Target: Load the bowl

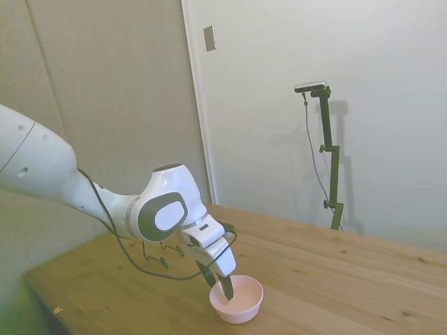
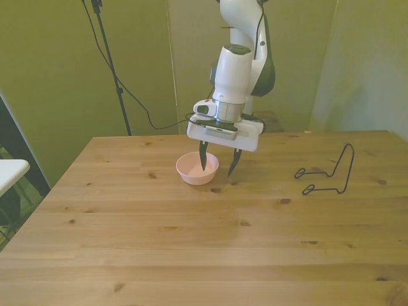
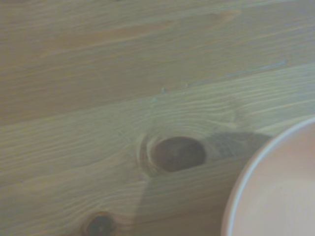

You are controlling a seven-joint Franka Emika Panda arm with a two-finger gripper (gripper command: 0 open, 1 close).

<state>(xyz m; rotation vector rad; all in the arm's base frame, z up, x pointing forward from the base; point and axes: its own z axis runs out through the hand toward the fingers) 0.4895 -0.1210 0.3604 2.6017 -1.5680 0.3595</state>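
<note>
The pale pink bowl (image 2: 196, 169) (image 1: 237, 299) stands upright on the wooden table (image 2: 191, 242), and part of its rim (image 3: 275, 196) shows in the wrist view. My gripper (image 2: 217, 167) (image 1: 218, 286) is open and straddles the bowl's rim on the front view's right side. One dark finger (image 2: 203, 160) dips inside the bowl, the other finger (image 2: 233, 163) hangs outside it just above the wood. Nothing is held between them.
A thin black wire rack (image 2: 328, 173) sits on the table toward the front view's right, well apart from the bowl. A dark knot (image 3: 177, 153) marks the wood beside the bowl. A white object (image 2: 9, 171) pokes in at the front view's left edge.
</note>
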